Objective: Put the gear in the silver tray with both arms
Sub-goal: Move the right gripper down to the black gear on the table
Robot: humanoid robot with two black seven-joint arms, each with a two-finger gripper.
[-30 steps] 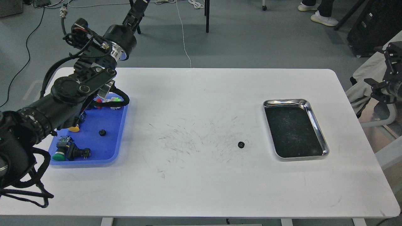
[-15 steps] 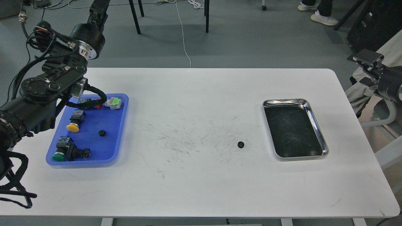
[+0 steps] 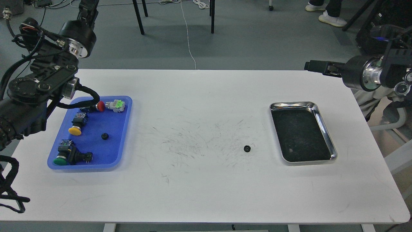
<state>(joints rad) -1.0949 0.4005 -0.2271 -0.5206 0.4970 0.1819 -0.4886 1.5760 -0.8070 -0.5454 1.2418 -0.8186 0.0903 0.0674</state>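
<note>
Head view: silver tray [image 3: 325,129] holds nothing, gear [image 3: 247,148] lies beside it; right gripper open, left gripper's state unclear.

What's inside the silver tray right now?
The silver tray holds no gear: only its dark scratched bottom shows. One gear lies on the table left of it; none of the tray's inside is covered.

Black gear [image 3: 247,148], silver tray [image 3: 325,129], blue tray [image 3: 124,135].

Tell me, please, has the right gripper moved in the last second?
Yes. The right gripper has swung leftward, now over the table's far edge, beyond the silver tray.
</note>
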